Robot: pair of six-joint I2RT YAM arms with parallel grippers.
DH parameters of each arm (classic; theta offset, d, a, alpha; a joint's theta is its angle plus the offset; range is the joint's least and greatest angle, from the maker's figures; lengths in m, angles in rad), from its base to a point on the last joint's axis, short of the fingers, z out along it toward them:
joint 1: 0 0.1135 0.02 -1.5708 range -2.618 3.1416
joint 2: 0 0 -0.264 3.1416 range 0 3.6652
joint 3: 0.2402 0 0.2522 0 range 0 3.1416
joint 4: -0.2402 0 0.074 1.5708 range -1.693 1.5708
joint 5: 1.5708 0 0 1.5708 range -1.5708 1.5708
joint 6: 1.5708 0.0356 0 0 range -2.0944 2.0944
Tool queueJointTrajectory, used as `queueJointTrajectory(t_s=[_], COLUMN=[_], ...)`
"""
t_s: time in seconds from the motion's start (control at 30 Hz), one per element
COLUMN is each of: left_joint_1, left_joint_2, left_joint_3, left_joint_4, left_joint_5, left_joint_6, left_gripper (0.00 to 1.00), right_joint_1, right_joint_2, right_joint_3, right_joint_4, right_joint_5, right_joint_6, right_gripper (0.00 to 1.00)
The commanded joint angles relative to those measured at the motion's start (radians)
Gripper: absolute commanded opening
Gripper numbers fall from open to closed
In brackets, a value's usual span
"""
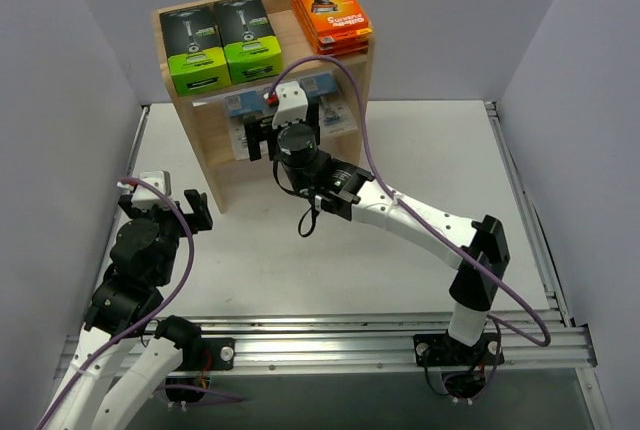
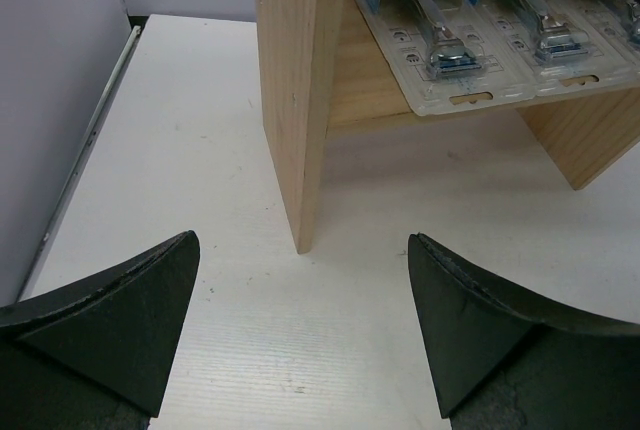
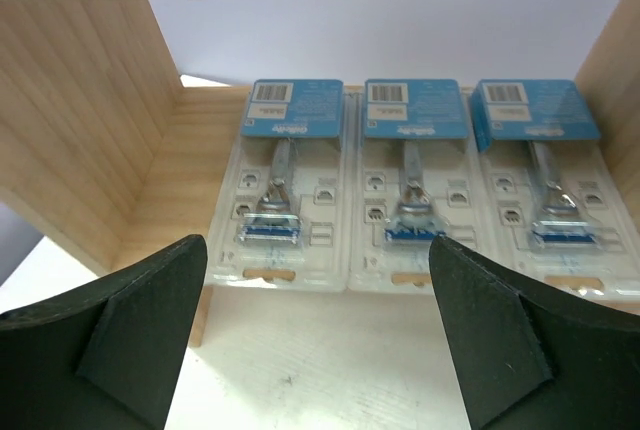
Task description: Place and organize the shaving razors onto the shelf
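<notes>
lining the shelf (image 1: 212,155), razor packs (image 1: 250,45)

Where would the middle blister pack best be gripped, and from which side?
Its near clear edge, from the open front of the shelf. The middle blister pack lies flat, neighbours close on both sides, and that edge overhangs the board, so a finger should fit above and below.

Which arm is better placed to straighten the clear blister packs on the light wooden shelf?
Right: the open right end effector faces the clear blister packs with blue cards. The left end effector is outside the light wooden shelf's side panel, which likely blocks it.
</notes>
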Motion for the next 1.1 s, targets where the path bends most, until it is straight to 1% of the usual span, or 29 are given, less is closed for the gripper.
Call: queueJointTrajectory(t_s=[0.0,0.13,0.27,0.3,0.37,0.4,0.43,0.5,0.53,0.57,0.6,0.67,0.7,0.73,0.77,0.83,0.9,0.97,1.0,1.07], left_joint_1=[0.008,0.009,0.009,0.009,0.009,0.009,0.008,0.008,0.008,0.008,0.008,0.006,0.006,0.002,0.000,-0.003,-0.009,-0.010,-0.010,-0.010], left_joint_2=[-0.004,-0.008,-0.008,-0.004,0.000,0.009,0.014,0.029,0.032,0.038,0.040,0.040,0.040,0.040,0.045,0.049,0.061,0.074,0.077,0.084], left_joint_3=[0.007,-0.001,-0.010,-0.016,-0.024,-0.027,-0.025,-0.024,-0.027,-0.025,-0.027,-0.036,-0.040,-0.050,-0.051,-0.053,-0.051,-0.044,-0.044,-0.044], left_joint_4=[0.050,0.064,0.079,0.084,0.094,0.097,0.096,0.099,0.100,0.100,0.097,0.107,0.117,0.123,0.128,0.130,0.127,0.123,0.120,0.120], left_joint_5=[0.003,0.006,0.030,0.058,0.086,0.101,0.112,0.125,0.135,0.136,0.141,0.150,0.159,0.184,0.193,0.207,0.210,0.202,0.202,0.201], left_joint_6=[0.027,0.037,0.050,0.054,0.059,0.060,0.060,0.062,0.063,0.062,0.060,0.059,0.060,0.063,0.066,0.068,0.077,0.082,0.082,0.086], left_gripper=[0.94,0.94,0.94,0.94,0.94,0.94,0.94,0.94,0.94,0.94,0.94,0.94,0.94,0.94,0.94,0.94,0.94,0.94,0.94,0.94], right_joint_1=[0.009,0.012,0.003,0.000,-0.014,-0.022,-0.031,-0.088,-0.109,-0.134,-0.185,-0.238,-0.276,-0.289,-0.299,-0.324,-0.344,-0.353,-0.358,-0.365], right_joint_2=[-0.110,-0.203,-0.317,-0.364,-0.412,-0.461,-0.489,-0.566,-0.591,-0.613,-0.649,-0.685,-0.696,-0.708,-0.731,-0.754,-0.773,-0.770,-0.768,-0.763], right_joint_3=[-0.067,-0.157,-0.300,-0.376,-0.458,-0.534,-0.571,-0.648,-0.718,-0.748,-0.775,-0.838,-0.857,-0.905,-0.930,-0.985,-0.993,-0.960,-0.946,-0.921], right_joint_4=[0.040,0.031,0.028,0.028,0.026,0.021,0.020,0.032,0.038,0.041,0.040,0.021,0.003,0.001,0.001,0.009,-0.005,-0.052,-0.104,-0.150], right_joint_5=[0.039,0.055,0.069,0.072,0.071,0.068,0.039,-0.021,-0.052,-0.117,-0.153,-0.234,-0.256,-0.282,-0.331,-0.368,-0.418,-0.411,-0.382,-0.350], right_joint_6=[-0.005,0.006,0.027,0.041,0.090,0.116,0.145,0.227,0.248,0.279,0.293,0.323,0.345,0.350,0.351,0.370,0.362,0.344,0.319,0.292], right_gripper=[0.88,0.89,0.90,0.91,0.91,0.91,0.92,0.92,0.92,0.92,0.92,0.93,0.93,0.93,0.93,0.93,0.93,0.93,0.94,0.95])
